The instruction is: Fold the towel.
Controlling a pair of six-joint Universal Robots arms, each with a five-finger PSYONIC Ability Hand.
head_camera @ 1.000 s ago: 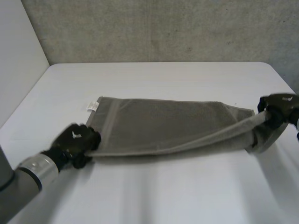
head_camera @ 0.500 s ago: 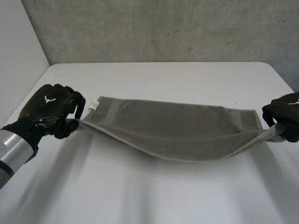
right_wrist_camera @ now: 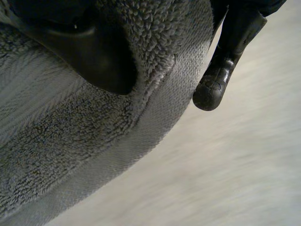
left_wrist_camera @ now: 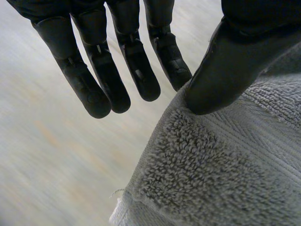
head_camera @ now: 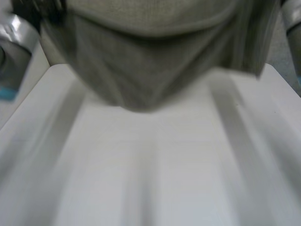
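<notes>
The towel (head_camera: 141, 61) is off the table (head_camera: 155, 179), hanging close in front of the head camera. It sags in the middle, and its lowest fold shows against the far part of the table. Only the topmost parts of its upper edge and its 2 ends are cut off. The left arm (head_camera: 14, 42) stands beside the towel's left end and the right arm (head_camera: 292, 19) beside its right end. Where each arm meets the cloth cannot be made out in this view.

In the left wrist view, the left hand (left_wrist_camera: 117, 70) has its thumb pressed onto the towel (left_wrist_camera: 225, 165) just inside a hemmed edge, gripping it there. The index fingertip meets the towel's edge by the thumb, and the other fingers stand apart from the visible cloth. The towel covers whatever the thumb clamps it against.

In the right wrist view, the right hand (right_wrist_camera: 94, 56) pinches the towel (right_wrist_camera: 70, 141). The thumb lies on the terry face, and a fingertip shows past the hem on the other side, with the cloth curled between them. The towel hides the rest of that hand's fingers.
</notes>
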